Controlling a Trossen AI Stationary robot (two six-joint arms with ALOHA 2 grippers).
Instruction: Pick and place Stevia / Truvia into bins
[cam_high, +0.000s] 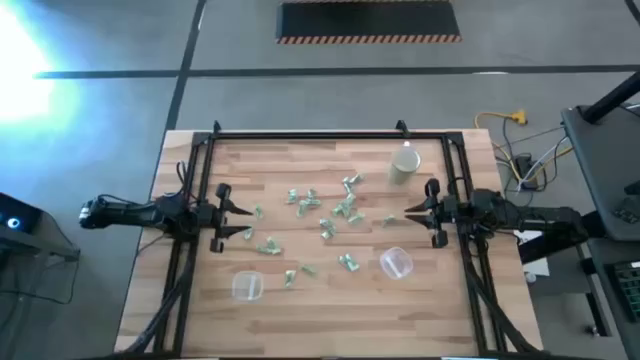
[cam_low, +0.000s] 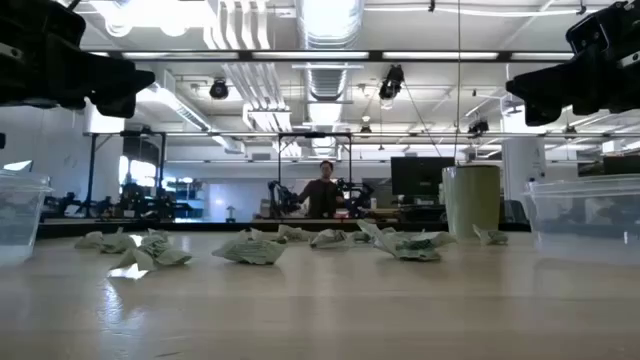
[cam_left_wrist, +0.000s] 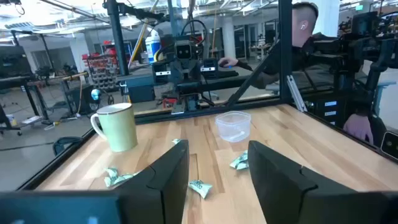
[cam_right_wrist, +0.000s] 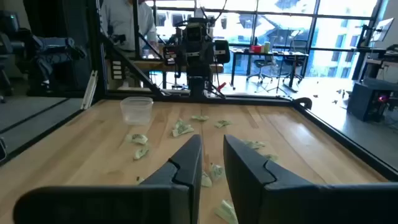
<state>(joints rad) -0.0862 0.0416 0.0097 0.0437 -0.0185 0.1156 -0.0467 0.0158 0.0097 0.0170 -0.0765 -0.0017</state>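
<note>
Pale green-white sachets (cam_high: 327, 210); clear tubs (cam_high: 396, 263); beige cup (cam_high: 404, 165).

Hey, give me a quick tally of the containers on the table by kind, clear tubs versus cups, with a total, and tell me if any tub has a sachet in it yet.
Clear plastic tubs: 2 (one, the other), both look empty
Beige cup: 1
Total containers: 3
The green-and-white sachets lie scattered on the table; too small and bunched to count exactly.

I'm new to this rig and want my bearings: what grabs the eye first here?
Green-and-white sachets lie scattered across the middle of the wooden table. Two clear bins sit nearer the front edge, one front-left, one front-right, both looking empty. A beige cup stands at the back right.
</note>
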